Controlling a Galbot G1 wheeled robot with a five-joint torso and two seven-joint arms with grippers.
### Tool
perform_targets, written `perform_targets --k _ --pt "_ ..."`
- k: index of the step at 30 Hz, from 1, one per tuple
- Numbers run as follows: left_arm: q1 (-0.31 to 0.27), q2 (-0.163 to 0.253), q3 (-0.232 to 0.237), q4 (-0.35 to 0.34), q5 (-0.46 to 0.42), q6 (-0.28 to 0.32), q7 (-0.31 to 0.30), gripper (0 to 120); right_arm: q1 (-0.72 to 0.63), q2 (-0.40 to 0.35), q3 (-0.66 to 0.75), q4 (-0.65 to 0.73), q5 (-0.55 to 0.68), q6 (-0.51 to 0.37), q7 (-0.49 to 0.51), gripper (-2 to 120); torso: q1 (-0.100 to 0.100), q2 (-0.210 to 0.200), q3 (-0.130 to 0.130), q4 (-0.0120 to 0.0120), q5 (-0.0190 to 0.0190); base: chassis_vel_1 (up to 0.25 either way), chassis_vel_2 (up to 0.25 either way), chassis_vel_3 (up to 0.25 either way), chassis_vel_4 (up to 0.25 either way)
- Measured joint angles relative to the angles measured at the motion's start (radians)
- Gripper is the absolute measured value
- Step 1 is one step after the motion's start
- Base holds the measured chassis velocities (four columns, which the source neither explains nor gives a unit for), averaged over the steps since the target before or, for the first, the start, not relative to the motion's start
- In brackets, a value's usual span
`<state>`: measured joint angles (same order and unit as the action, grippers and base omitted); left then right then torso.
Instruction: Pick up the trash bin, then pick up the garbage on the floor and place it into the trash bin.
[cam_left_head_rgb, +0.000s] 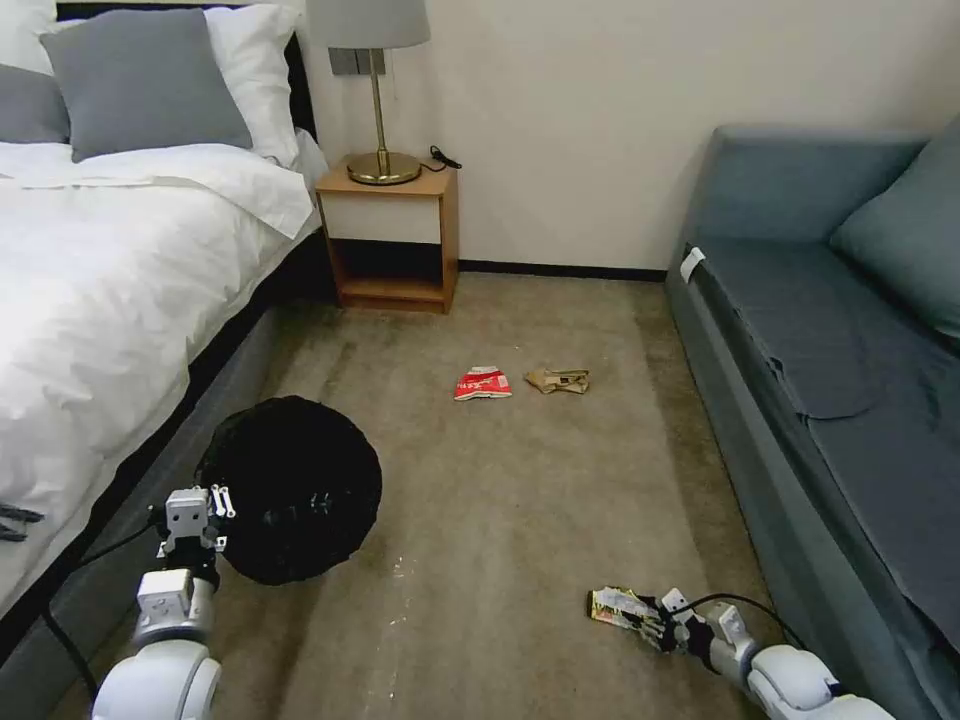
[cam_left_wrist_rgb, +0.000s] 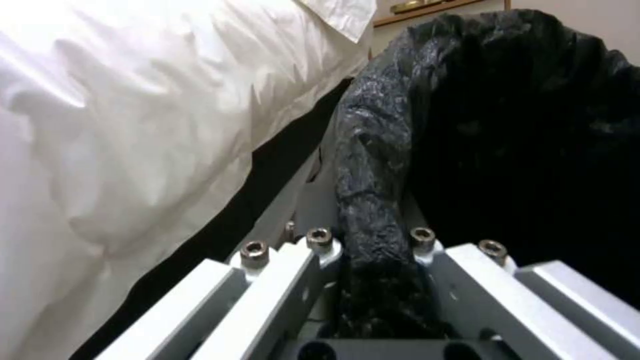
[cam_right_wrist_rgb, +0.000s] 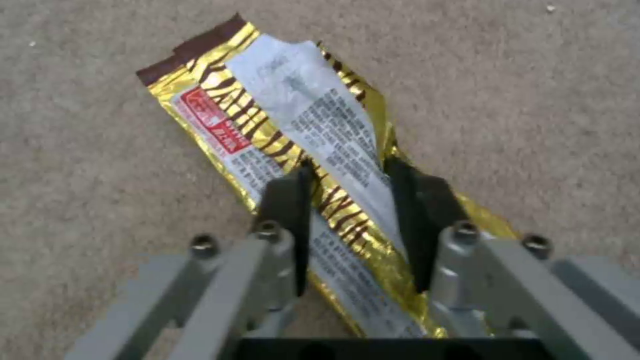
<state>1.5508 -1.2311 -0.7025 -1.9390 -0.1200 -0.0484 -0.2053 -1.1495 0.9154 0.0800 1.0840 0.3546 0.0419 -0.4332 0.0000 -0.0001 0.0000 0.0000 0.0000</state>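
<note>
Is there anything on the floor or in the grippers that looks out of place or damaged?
Yes. The yellow-black wrapper lies crumpled on the carpet between the right end effector's fingers. A red-white snack bag and a brown paper wad litter the floor farther off.

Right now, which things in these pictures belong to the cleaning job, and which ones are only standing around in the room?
Job:
- trash bin, rim clamped by the left gripper
- yellow wrapper, between the fingers of the right gripper
- red-white snack bag on the carpet
- brown paper wad beside it

Not the job:
- nightstand
- lamp
- bed
- sofa
</note>
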Motion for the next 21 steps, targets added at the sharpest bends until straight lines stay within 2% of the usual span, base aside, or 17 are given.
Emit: perform_targets --k 2,3,6,21 --pt "-0.006 0.004 0.000 0.004 -0.002 0.000 0.001 4 0.003 0.003 0.000 -0.008 -0.002 0.003 -0.004 14 0.000 0.000 0.000 0.0000 0.0001 0.000 0.000 0.000 0.000" --pt "-0.006 0.004 0.000 0.004 -0.002 0.000 0.001 4 0.003 0.003 0.000 -0.008 -0.002 0.003 -0.004 14 0.000 0.000 0.000 0.0000 0.0001 0.000 0.000 0.000 0.000" --pt "-0.010 0.008 -0.001 0.009 -0.004 0.000 0.002 4 0.004 0.005 0.000 -0.009 -0.004 0.005 -0.005 1 0.000 0.000 0.000 0.0000 0.0001 0.000 0.000 0.000 0.000" --pt "-0.004 0.011 -0.002 0.018 -0.012 -0.012 0.003 4 -0.003 0.007 0.008 -0.011 -0.028 0.026 -0.008 0 0.000 0.000 0.000 0.0000 0.0000 0.000 0.000 0.000 0.000"
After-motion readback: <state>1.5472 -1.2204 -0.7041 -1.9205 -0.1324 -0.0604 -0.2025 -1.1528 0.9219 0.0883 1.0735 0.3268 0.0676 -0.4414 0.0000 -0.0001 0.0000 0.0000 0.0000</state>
